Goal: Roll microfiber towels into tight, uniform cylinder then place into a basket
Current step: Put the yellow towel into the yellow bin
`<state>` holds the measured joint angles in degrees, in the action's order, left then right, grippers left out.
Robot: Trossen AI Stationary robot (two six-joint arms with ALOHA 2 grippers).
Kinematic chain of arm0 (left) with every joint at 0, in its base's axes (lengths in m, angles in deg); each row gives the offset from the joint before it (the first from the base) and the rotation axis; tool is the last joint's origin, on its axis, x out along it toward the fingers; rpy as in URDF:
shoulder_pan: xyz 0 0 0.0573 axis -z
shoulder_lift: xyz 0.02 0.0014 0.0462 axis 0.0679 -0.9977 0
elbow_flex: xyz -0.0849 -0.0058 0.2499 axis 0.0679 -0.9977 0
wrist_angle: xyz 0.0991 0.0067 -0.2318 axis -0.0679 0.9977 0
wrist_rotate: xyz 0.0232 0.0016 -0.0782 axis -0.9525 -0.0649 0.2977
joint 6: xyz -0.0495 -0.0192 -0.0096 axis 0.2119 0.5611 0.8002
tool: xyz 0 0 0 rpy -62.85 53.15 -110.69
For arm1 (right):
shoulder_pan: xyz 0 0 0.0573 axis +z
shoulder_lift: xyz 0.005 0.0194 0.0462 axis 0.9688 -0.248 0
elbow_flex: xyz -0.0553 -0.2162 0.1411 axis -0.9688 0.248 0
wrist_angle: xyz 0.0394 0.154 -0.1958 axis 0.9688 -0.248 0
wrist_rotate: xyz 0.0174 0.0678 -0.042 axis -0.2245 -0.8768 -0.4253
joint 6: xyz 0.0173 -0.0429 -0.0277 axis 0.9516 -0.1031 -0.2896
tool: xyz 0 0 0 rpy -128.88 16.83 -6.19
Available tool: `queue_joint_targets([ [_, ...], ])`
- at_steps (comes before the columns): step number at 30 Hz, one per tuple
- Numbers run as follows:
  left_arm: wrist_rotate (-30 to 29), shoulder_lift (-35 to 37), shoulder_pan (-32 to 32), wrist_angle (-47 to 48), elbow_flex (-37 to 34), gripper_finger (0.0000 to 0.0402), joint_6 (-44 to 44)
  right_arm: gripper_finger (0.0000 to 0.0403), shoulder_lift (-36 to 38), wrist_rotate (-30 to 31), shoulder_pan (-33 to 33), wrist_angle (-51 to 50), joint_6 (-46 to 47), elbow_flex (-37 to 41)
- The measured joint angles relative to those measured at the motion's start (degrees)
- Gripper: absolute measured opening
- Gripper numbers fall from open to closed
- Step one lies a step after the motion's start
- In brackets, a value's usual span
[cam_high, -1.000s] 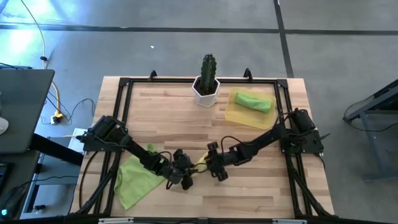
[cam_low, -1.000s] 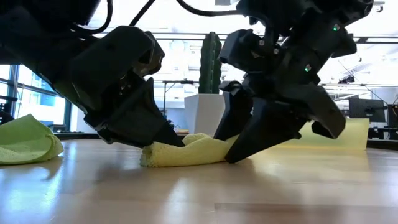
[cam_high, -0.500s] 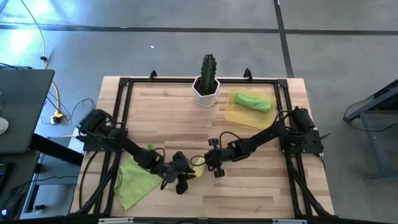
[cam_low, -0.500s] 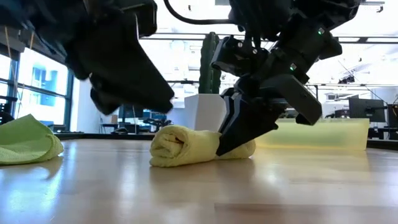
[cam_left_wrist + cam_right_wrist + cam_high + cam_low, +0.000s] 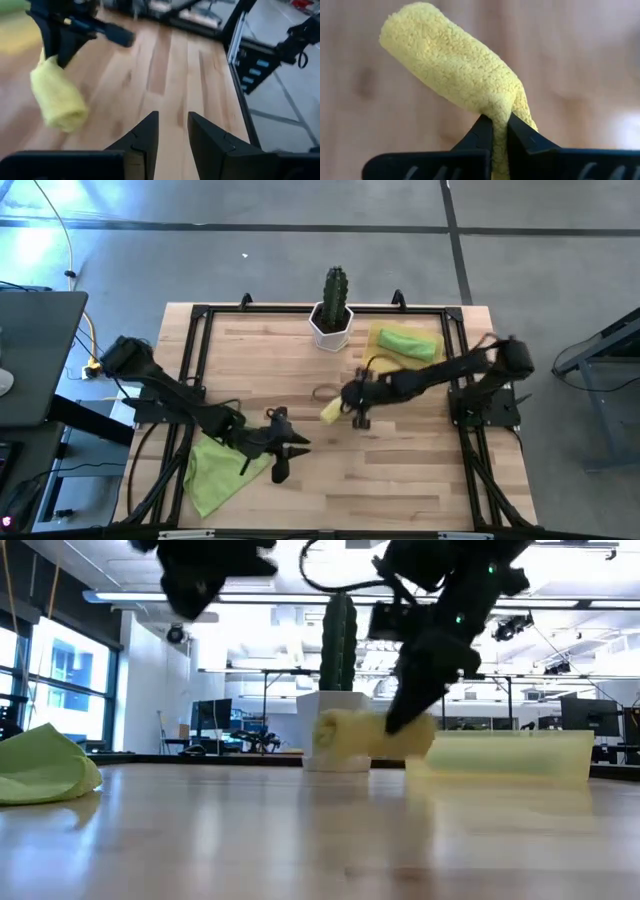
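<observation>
A bright yellow microfiber towel (image 5: 362, 734), rolled into a cylinder, hangs above the table's middle with my right gripper (image 5: 352, 406) shut on it. The roll also shows in the right wrist view (image 5: 450, 60) and the left wrist view (image 5: 55, 95). My left gripper (image 5: 284, 450) is raised over the near left, open, with nothing between its fingers (image 5: 172, 135). A lime-green towel (image 5: 215, 470) lies crumpled flat on the table at the near left. Another green towel, rolled up (image 5: 408, 342), lies in the pale yellow basket (image 5: 372, 362) at the far right. My right gripper pinches the yellow roll between its two fingers, nearer to one end than to the middle (image 5: 502, 102); the cloth is squeezed narrow there. The fingers slant down from above and lie across the roll. The roll is lifted clear of the table, about level, its longer part (image 5: 340, 732) sticking out sideways.
A cactus in a white pot (image 5: 333, 320) stands at the far edge, just left of the basket. A black frame (image 5: 200, 320) runs around the table top. Bare wood lies between the roll and the basket.
My right gripper has shut on the yellow towel, which was already a roll on the table. It has lifted the roll clear and carried it up and toward the far right, nearer the basket. My left gripper has let the towel go and risen.
</observation>
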<state>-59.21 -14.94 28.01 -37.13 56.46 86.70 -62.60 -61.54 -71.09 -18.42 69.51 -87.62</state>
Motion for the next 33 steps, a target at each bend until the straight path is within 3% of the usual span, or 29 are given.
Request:
queue_joint_targets([
  [6, -3.5, 4.1, -0.9, 0.5, 0.1, 0.0092, -5.7, 0.0002, 12.4, 6.9, -7.3, -15.8, 2.5, -0.1],
  [12, -4.7, 5.2, -1.9, 2.6, 0.0, 0.0092, -7.5, 0.0001, 18.2, 16.5, -15.5, -26.6, 12.2, -0.1],
  [16, -4.6, 5.2, -2.6, 3.7, 0.0, 0.0092, -7.5, 0.0001, 17.6, 23.8, -20.2, -29.4, 15.2, -0.1],
  [19, -4.5, 5.2, -2.8, 4.9, 0.0, 0.0092, -6.3, 0.0001, 15.8, 26.0, -22.4, -30.5, 15.2, -0.1],
  [33, -4.3, 5.2, -0.8, 10.8, 0.0, 0.0092, -1.0, 0.0001, 1.4, 21.4, -21.8, -32.6, 18.1, -0.1],
])
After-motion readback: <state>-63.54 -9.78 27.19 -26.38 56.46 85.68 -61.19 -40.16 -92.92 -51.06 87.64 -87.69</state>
